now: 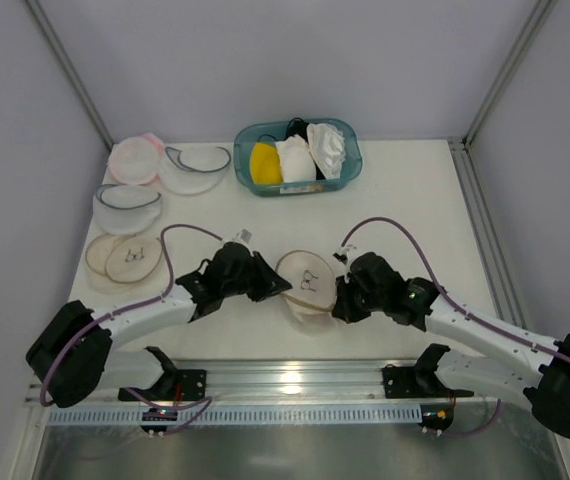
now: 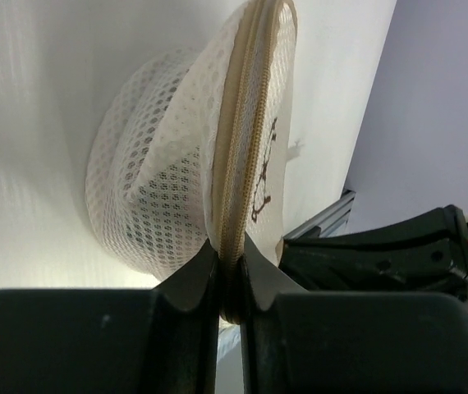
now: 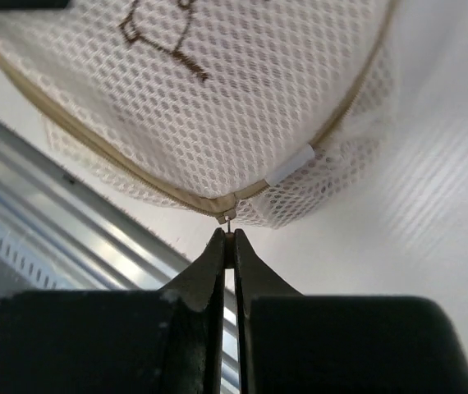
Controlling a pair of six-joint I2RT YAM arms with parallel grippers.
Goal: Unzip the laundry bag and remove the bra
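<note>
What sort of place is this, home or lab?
Likely a lab robot cell: plain grey wall panels in metal framing, white table, arms bolted to an aluminium rail, teal plastic basket of garments.

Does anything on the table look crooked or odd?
Only the laundry bag: it sits tilted, its mesh wall caved in, because the left gripper pinches its rim and the right gripper pinches the zipper pull.

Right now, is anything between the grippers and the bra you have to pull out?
Yes, the laundry bag itself: its zipper looks partly open along the visible rim, but mesh still covers the inside. The left gripper pinches the rim, the right gripper is shut on the zipper pull. I cannot see the bra through the mesh.
</note>
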